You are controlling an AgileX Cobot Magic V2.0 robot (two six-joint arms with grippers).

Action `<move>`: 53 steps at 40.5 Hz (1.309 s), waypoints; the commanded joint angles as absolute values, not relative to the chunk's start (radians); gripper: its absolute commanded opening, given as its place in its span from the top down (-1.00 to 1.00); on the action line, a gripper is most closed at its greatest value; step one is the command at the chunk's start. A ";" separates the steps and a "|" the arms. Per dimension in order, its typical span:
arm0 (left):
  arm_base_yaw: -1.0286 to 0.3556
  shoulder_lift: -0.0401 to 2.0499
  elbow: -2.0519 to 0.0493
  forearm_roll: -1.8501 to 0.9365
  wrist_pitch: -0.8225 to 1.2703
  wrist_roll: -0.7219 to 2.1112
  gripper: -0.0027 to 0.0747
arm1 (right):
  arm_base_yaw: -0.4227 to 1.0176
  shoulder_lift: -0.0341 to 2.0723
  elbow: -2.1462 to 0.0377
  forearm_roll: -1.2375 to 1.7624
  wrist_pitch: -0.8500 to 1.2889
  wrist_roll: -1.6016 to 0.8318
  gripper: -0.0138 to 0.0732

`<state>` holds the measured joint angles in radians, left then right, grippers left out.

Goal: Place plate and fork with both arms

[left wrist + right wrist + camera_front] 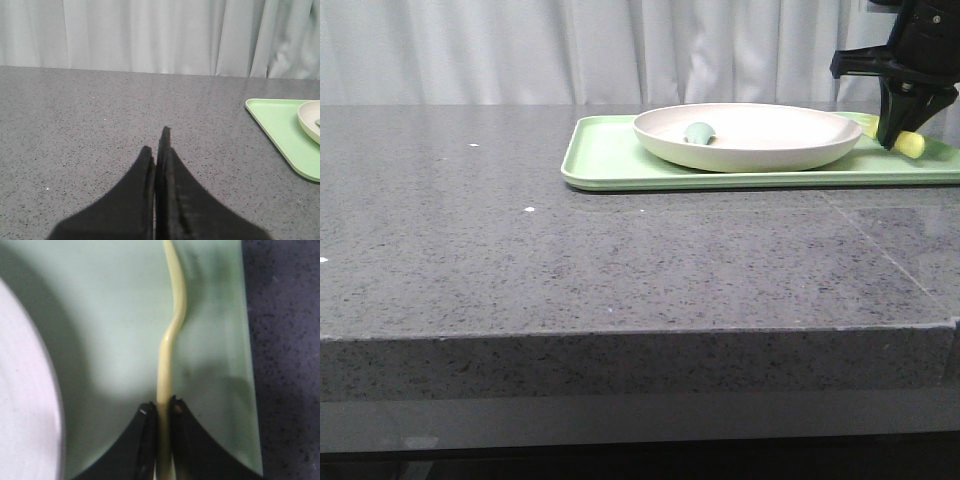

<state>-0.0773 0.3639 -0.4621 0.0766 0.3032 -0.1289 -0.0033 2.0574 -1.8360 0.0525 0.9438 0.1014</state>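
The cream-white plate (750, 135) rests on a light-green tray (610, 160) at the back right of the table; its edge (25, 390) also shows in the right wrist view. A pale-yellow fork (172, 335) lies along the tray (110, 315) beside the plate, and my right gripper (164, 407) is shut on its handle. From the front, the right gripper (898, 140) hangs over the tray's right end with the fork (912, 145) at its tips. My left gripper (157, 142) is shut and empty over bare table, left of the tray (280, 130). It is out of the front view.
A pale teal-green spoon (700, 132) lies inside the plate. The grey speckled table (570, 260) stretches wide to the left and front of the tray. A white curtain (570, 50) hangs behind the table.
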 commanded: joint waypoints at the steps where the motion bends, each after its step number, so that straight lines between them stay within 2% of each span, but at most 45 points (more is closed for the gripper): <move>1: -0.075 0.370 -0.489 0.072 0.219 -0.128 0.98 | -0.009 1.995 -1.866 0.046 0.918 0.089 0.21; 7: -0.075 0.370 -0.489 0.072 0.219 -0.128 0.98 | -0.009 1.984 -1.872 0.046 0.923 0.089 0.09; 23: -0.075 0.370 -0.489 0.072 0.219 -0.128 0.98 | -0.009 1.840 -1.927 0.046 0.962 0.089 0.11; 26: -0.075 0.370 -0.489 0.072 0.219 -0.128 0.98 | -0.009 1.807 -1.927 0.046 0.968 0.088 0.24; 32: -0.075 0.370 -0.489 0.072 0.219 -0.128 0.98 | -0.009 1.751 -1.927 0.046 0.980 0.088 0.74; 36: -0.075 0.370 -0.489 0.072 0.219 -0.128 0.98 | -0.009 1.716 -1.926 0.046 0.985 0.088 0.98; 44: -0.075 0.370 -0.489 0.072 0.219 -0.128 0.98 | 0.002 1.614 -1.862 0.046 0.979 0.043 0.95; 53: -0.075 0.370 -0.489 0.072 0.219 -0.128 0.98 | 0.034 1.388 -1.569 0.046 0.826 -0.011 0.95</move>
<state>-0.0773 0.3639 -0.4621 0.0766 0.3032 -0.1289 0.0238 1.4981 -1.6331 0.0525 0.9488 0.0207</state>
